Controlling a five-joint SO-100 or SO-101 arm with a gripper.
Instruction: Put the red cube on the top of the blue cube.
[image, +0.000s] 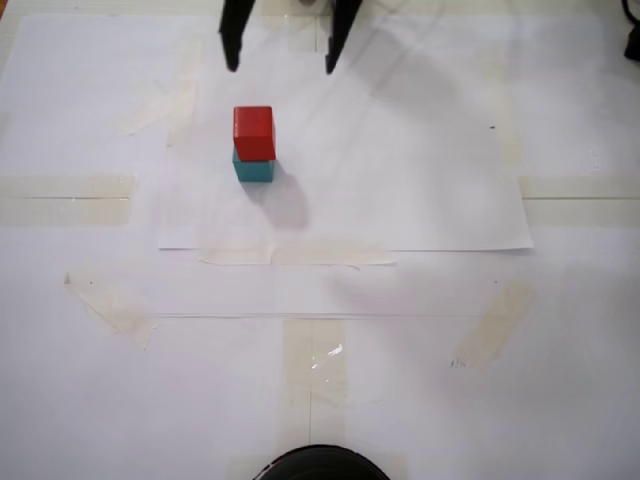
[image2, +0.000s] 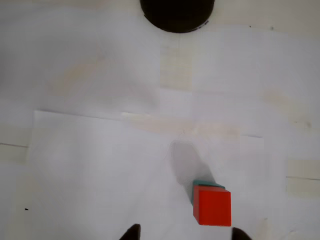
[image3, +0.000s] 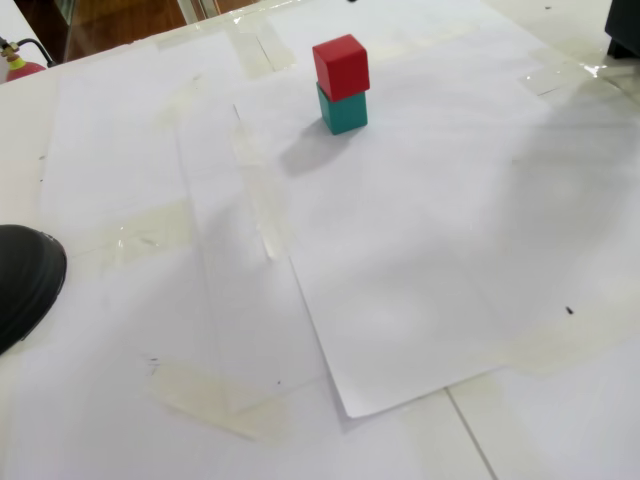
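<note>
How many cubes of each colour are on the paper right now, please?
Red cube: 1, stacked on the blue one
Blue cube: 1
Total: 2 cubes

One red cube (image: 254, 131), one blue cube (image: 253, 170), two cubes in all

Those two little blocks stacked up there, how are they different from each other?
Colour: the red cube is bright red, the blue cube is teal. Position: the red cube sits on top, while the blue cube rests on the paper beneath it. Alignment: in the wrist view the red cube hides most of the blue cube, leaving only a strip visible. They look alike in size and shape, with plain matte faces.
</note>
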